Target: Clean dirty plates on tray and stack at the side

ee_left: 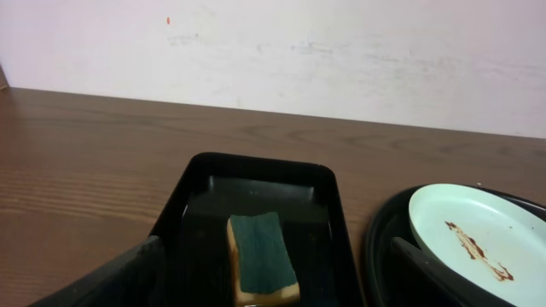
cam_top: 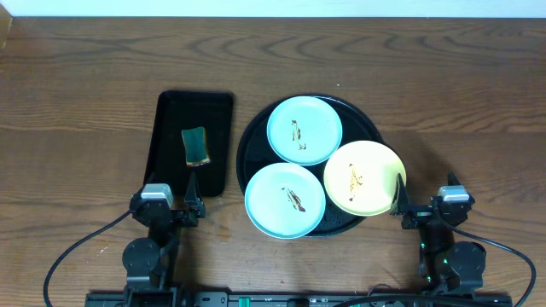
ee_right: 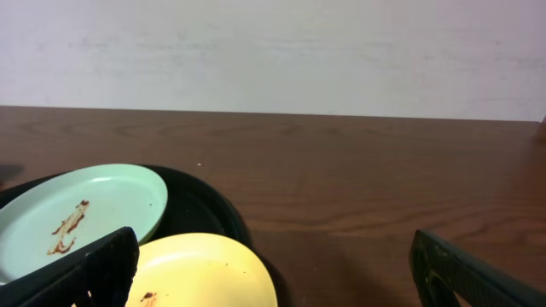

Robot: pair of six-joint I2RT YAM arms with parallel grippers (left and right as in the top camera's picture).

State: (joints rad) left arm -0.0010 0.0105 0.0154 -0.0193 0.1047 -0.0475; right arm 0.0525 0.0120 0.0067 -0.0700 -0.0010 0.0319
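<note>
Three plates lie on the round black tray (cam_top: 252,141): an aqua plate (cam_top: 304,129) at the back, an aqua plate (cam_top: 285,200) at the front left, a yellow plate (cam_top: 365,177) at the right. Each has a brown smear at its centre. My left gripper (cam_top: 173,198) is open and empty at the near end of the rectangular tray. My right gripper (cam_top: 425,203) is open and empty, just right of the yellow plate (ee_right: 200,273). The left wrist view shows an aqua plate (ee_left: 482,239); the right wrist view shows the back aqua plate (ee_right: 81,217).
A small rectangular black tray (cam_top: 166,141) left of the round tray holds a green-topped sponge (cam_top: 195,146), also in the left wrist view (ee_left: 260,256). Bare wooden table lies to the right (ee_right: 384,188) and behind. A pale wall stands at the back.
</note>
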